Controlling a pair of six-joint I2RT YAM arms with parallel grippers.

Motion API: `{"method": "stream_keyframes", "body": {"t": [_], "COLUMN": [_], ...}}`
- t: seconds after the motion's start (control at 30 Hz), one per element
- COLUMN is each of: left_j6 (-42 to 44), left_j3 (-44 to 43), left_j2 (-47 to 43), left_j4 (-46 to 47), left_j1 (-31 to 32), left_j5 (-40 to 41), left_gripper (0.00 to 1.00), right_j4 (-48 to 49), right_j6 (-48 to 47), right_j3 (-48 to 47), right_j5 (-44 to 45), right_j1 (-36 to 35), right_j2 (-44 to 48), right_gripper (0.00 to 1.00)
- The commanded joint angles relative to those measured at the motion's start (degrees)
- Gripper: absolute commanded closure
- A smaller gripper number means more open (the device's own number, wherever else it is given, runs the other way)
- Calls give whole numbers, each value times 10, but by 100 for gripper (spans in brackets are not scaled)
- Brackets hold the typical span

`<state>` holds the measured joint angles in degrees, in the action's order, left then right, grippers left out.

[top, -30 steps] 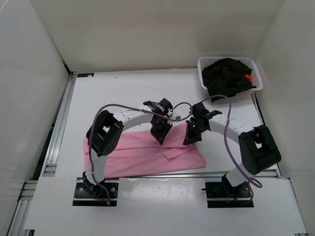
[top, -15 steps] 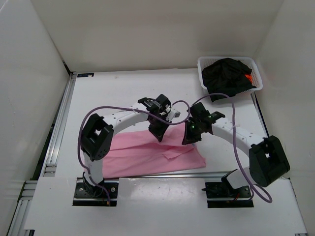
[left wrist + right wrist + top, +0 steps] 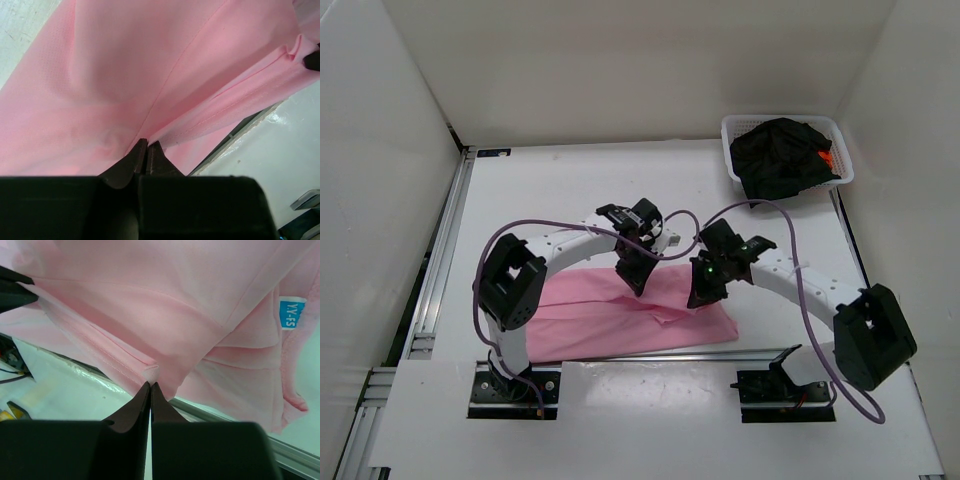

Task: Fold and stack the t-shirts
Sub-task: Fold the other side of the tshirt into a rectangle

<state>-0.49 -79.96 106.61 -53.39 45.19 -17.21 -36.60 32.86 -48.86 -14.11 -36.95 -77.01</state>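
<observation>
Table (image 3: 570, 190) first: a white surface walled on three sides, with the pink t-shirt (image 3: 590, 322) spread across its near part, just beyond the two arm bases. The shirt lies partly folded, long side running left to right, with a loose flap near its middle. At the far right corner sits a white mesh basket (image 3: 732, 140), well apart from the pink shirt. It holds the black t-shirt (image 3: 780, 155) in a crumpled heap. A scrap of the orange t-shirt (image 3: 825, 158) shows at the heap's right side, mostly buried.

The left gripper (image 3: 146, 150) has its fingers pressed together on a gathered ridge of pink cloth. The right gripper (image 3: 150, 389) pinches a small tuft at a hemmed edge in the same way. Both holds sit around the middle of the shirt, near each other. Under the right wrist a blue label (image 3: 292, 314) marks the neckline.

The cloth looks thin, light and limp, so it will likely sag and drag rather than keep a shape. A pinch on a doubled hem or seam should slip less than one on a single layer. Holds set wider apart along one edge would probably keep the fold straighter.
</observation>
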Motion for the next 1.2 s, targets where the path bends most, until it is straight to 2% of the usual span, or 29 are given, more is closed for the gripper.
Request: {"method": "stream_keyframes", "body": {"t": [0.0,0.1,0.13,0.23,0.43,0.53,0.67,0.87,0.9,0.97,1.0,1.03,1.07,1.1,1.17], "left_j6": [5,5,5,5,5,5,5,5,5,5,5,5,5,5,5], "left_j3": [5,5,5,-2,-7,-7,-7,-2,-2,-7,-7,-7,-7,1,1], "left_j2": [-11,-5,2,18,31,43,43,43,43,43,43,37,31,31,25], "left_j4": [13,31,31,44,72,78,88,99,99,99,99,99,99,99,99], "left_j1": [3,3,3,3,3,3,3,3,3,3,3,3,3,3,3], "left_j5": [16,36,42,69,111,111,160,180,180,180,180,175,166,166,150], "left_gripper": [90,90,86,85,83,86,90,90,90,80,77,74,64,60,58], "right_j4": [-13,-6,-6,-1,5,5,5,5,12,12,12,12,12,12,12], "right_j6": [-13,-38,-39,-52,-62,-62,-51,-33,-33,-33,-33,-33,-39,-39,-39], "right_j3": [-4,-47,-58,-100,-149,-157,-162,-157,-157,-162,-162,-162,-162,-162,-147], "right_j5": [-2,19,26,38,68,68,87,106,106,117,117,123,123,129,136], "right_j1": [-6,13,27,55,63,68,68,74,74,74,74,74,74,74,74], "right_j2": [-30,-74,-95,-131,-174,-197,-212,-206,-200,-192,-184,-175,-168,-150,-129], "right_gripper": [100,100,100,100,100,100,100,100,94,83,66,62,59,58,58]}}
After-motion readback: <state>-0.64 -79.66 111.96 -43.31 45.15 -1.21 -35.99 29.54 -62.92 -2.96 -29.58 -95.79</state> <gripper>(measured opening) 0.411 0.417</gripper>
